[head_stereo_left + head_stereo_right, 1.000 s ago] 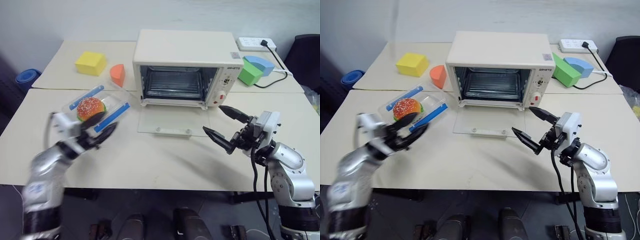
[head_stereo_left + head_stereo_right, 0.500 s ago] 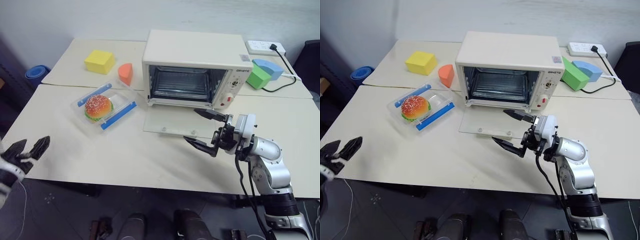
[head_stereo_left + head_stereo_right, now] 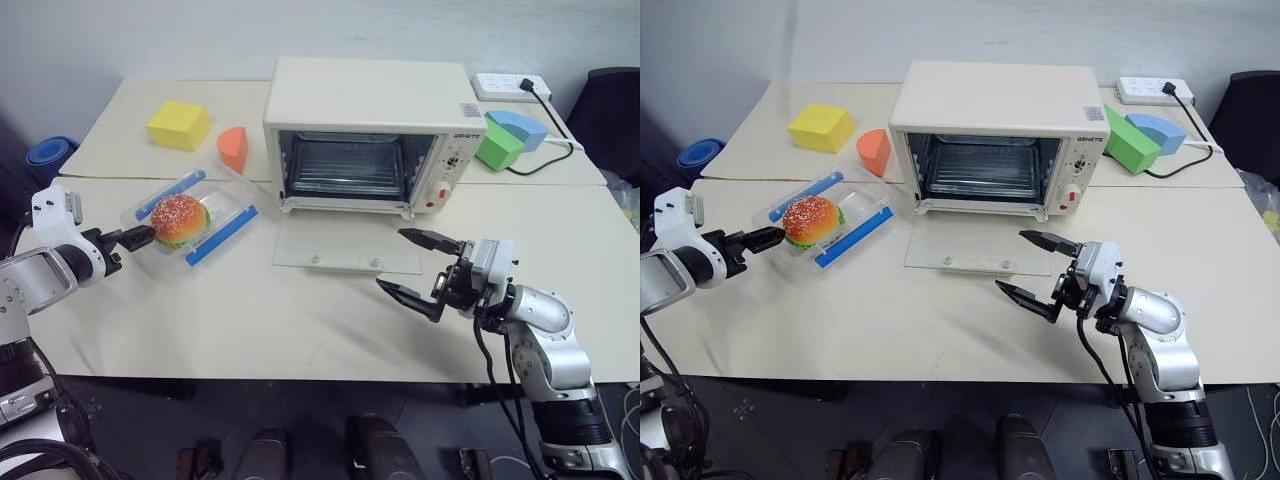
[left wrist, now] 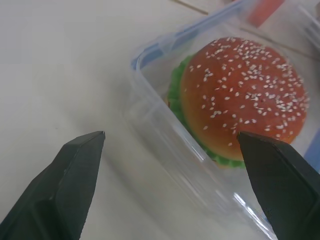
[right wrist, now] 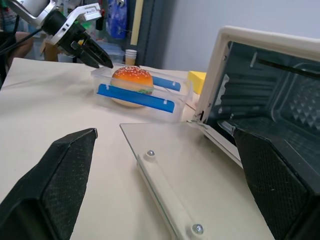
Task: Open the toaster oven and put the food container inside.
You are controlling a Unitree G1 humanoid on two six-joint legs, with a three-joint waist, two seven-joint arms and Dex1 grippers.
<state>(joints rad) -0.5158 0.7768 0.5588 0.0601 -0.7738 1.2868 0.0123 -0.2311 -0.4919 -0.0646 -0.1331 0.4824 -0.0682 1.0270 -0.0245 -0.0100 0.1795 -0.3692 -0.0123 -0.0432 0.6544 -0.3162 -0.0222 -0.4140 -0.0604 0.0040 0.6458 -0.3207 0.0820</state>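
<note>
From the head camera, the toaster oven (image 3: 368, 135) stands at the back middle of the table (image 3: 300, 330), its glass door (image 3: 347, 253) dropped flat onto the tabletop and the wire rack visible inside. The food container (image 3: 191, 218), a clear box with blue side clips and a toy hamburger (image 3: 180, 218) in it, lies on the table to the left of the oven, near the door but apart from it. The left gripper (image 3: 133, 238) reaches in from the left edge, its fingertips right at the container's near end, with nothing held. The right gripper (image 3: 418, 267) hovers just in front of the door's right corner, its fingers spread wide and empty. A yellow block (image 3: 180, 125) and an orange wedge (image 3: 235, 148) sit behind the container; green and blue blocks (image 3: 510, 138) and a power strip (image 3: 512, 87) lie right of the oven.

In the left wrist view, the two fingers (image 4: 75, 170) stand wide apart on either side of the container's corner, the hamburger close ahead; contact cannot be judged.

In the right wrist view, the wide-spread fingers (image 5: 60, 170) frame the flat glass door, the open oven cavity and, beyond, the container with the left gripper at its far end.
</note>
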